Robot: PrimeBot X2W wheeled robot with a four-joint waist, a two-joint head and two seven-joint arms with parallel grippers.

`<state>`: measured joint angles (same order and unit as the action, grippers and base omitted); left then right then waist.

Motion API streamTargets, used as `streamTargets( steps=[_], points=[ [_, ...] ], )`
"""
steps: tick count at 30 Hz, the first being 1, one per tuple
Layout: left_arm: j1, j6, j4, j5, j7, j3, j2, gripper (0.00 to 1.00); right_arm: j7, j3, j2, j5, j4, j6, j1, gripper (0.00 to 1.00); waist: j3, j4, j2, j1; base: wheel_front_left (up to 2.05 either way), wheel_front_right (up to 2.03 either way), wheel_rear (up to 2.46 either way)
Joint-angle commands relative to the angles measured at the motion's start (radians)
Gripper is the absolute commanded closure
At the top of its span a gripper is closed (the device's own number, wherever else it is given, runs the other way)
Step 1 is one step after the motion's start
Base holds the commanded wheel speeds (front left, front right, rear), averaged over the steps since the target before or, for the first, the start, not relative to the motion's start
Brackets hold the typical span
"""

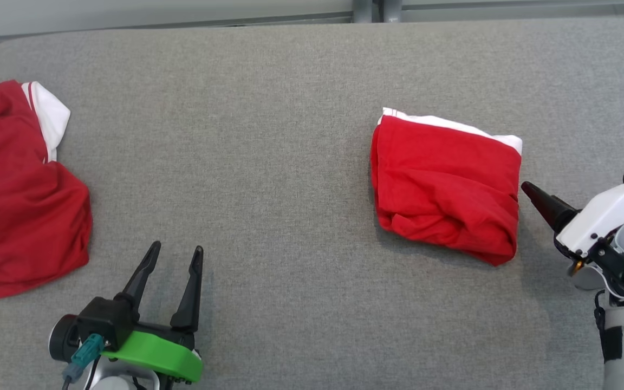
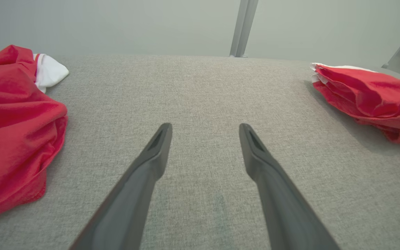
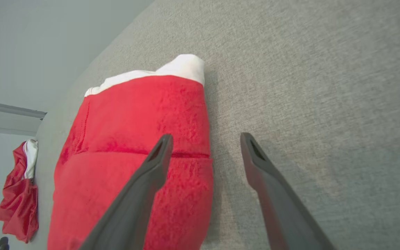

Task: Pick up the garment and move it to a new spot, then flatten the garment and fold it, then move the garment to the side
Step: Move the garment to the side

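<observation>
A folded red garment (image 1: 444, 184) with a white edge along its far side lies flat on the grey table (image 1: 268, 162), right of centre. My right gripper (image 1: 530, 190) hovers just off its right edge, fingers pointing at it. In the right wrist view the right gripper (image 3: 206, 137) is open: one finger is over the red cloth (image 3: 134, 139), the other over bare table, and nothing is held. My left gripper (image 1: 177, 247) stands open at the lower left over bare table, and the left wrist view shows the gripper (image 2: 205, 125) with nothing between its fingers.
A second red and white garment (image 1: 14, 189) lies crumpled at the table's left edge, also visible in the left wrist view (image 2: 9, 121). A grey wall and a metal post (image 2: 243, 27) stand beyond the far edge.
</observation>
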<state>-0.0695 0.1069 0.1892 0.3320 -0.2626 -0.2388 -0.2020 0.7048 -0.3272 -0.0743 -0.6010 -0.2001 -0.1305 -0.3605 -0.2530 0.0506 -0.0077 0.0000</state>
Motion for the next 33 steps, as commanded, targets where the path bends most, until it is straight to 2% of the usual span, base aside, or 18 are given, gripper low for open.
streamTargets(
  steps=[1,7,8,9,10,14,23,27,33],
  points=[
    [-0.018,0.006,0.003,-0.008,-0.003,-0.003,-0.001,0.00,-0.012,-0.015,0.007,0.000,-0.039,0.000,-0.032,0.00,-0.016,0.011,0.0077,0.0000,0.00,0.00,0.00],
    [-0.032,0.010,0.013,-0.013,-0.003,-0.007,0.017,0.00,-0.007,-0.004,0.020,-0.088,-0.156,0.000,-0.088,0.00,-0.012,0.034,0.0077,0.0000,0.00,0.00,0.00],
    [-0.031,0.011,0.014,-0.013,-0.003,-0.006,0.019,0.00,-0.006,0.004,0.021,-0.099,-0.164,-0.001,-0.089,0.27,-0.009,0.037,0.0077,0.0000,0.00,0.00,0.00],
    [-0.030,0.011,0.015,-0.014,-0.003,-0.004,0.022,0.00,-0.005,0.012,0.021,-0.109,-0.170,-0.001,-0.087,0.74,-0.004,0.040,0.0077,0.0000,0.00,0.00,0.00],
    [-0.026,0.011,0.015,-0.014,-0.003,-0.002,0.026,0.00,-0.004,0.020,0.022,-0.118,-0.172,-0.001,-0.085,1.00,-0.001,0.041,0.0077,0.0000,0.00,0.00,0.00],
    [-0.006,0.013,0.018,-0.018,-0.003,0.004,0.039,0.00,-0.013,0.023,0.018,-0.148,-0.154,0.000,-0.075,1.00,0.018,0.043,0.0077,0.0000,0.00,0.00,0.00],
    [0.000,0.016,0.007,-0.028,-0.003,0.018,0.065,0.00,-0.015,0.019,-0.065,-0.125,-0.097,0.000,-0.059,1.00,0.021,0.028,0.0077,0.0000,0.00,0.00,0.00],
    [0.009,0.016,-0.005,-0.031,-0.003,0.031,0.066,0.00,-0.025,0.022,-0.064,-0.107,-0.093,0.000,-0.061,1.00,0.013,-0.007,0.0077,0.0000,0.00,0.00,0.00],
    [0.014,0.019,-0.043,-0.049,-0.002,0.043,0.040,0.00,-0.059,0.047,-0.062,-0.080,-0.106,0.000,-0.048,1.00,-0.009,-0.135,0.0077,0.0000,0.00,0.00,0.00]
  ],
)
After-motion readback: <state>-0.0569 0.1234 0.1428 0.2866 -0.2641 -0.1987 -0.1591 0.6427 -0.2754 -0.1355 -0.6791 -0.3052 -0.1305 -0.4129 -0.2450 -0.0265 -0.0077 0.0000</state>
